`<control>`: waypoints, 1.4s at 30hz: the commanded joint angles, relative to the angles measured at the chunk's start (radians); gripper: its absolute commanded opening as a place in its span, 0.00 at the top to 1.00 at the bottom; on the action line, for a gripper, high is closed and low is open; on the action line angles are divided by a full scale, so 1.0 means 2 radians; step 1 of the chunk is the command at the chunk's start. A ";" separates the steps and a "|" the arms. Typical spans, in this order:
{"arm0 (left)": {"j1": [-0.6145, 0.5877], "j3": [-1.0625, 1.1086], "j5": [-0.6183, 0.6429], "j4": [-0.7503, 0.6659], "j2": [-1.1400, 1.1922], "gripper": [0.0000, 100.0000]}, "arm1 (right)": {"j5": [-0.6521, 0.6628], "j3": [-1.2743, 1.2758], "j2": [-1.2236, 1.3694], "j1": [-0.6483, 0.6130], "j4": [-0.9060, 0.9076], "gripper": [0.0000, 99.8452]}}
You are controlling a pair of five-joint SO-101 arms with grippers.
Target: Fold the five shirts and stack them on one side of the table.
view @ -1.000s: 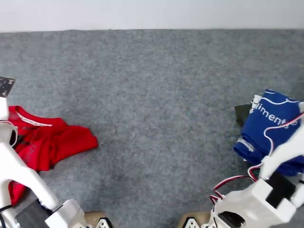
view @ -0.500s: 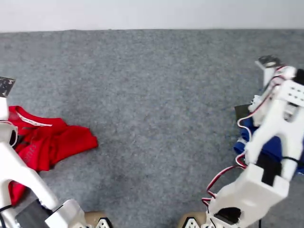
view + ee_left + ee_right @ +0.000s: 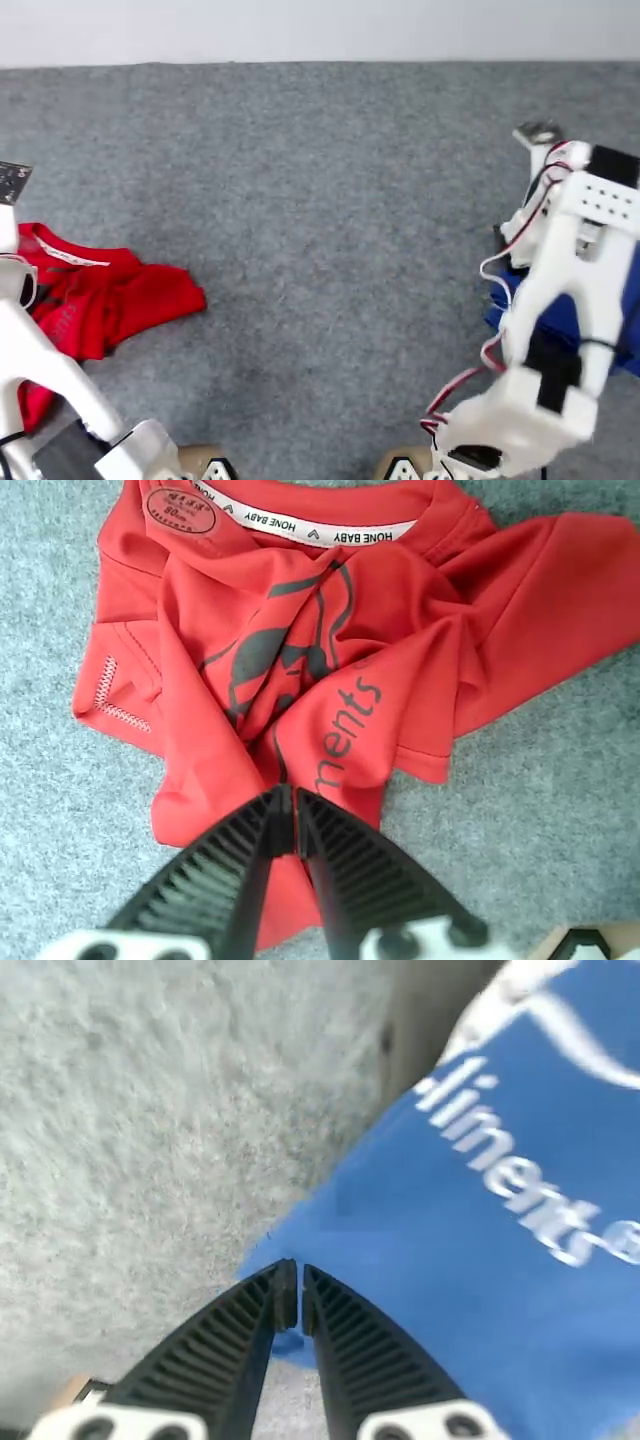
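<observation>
Grey mat [image 3: 330,200]: right arm [image 3: 575,260] now reaches over blue shirt [image 3: 480,1230].

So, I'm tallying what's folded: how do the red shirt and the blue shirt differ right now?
The rumpled red fabric shirt lies spread out, collar showing, on the left of the grey felt table; the blue fabric shirt is a compact bundle at its right edge. Red's lettering is dark, blue's white. Both are printed.

grey felt table [image 3: 320,200], red shirt [image 3: 100,295], blue shirt [image 3: 575,325]
</observation>
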 commanded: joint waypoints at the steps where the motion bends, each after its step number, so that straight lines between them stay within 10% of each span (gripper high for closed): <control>1: 0.004 -0.003 -0.002 -0.005 -0.021 0.98 | -0.003 0.013 -0.095 0.004 0.020 0.99; 14: 0.004 0.007 -0.002 0.002 -0.016 0.95 | 0.087 0.110 -0.104 0.167 0.022 0.99; 19: 0.014 0.072 -0.003 -0.049 -0.015 0.76 | 0.086 0.111 -0.166 0.159 0.023 0.99; 32: 0.097 0.117 0.054 -0.212 0.209 0.75 | 0.086 0.154 -0.299 0.034 0.023 0.99; 42: 0.167 0.042 0.077 -0.173 0.255 0.99 | 0.085 0.257 -0.389 0.022 0.022 0.99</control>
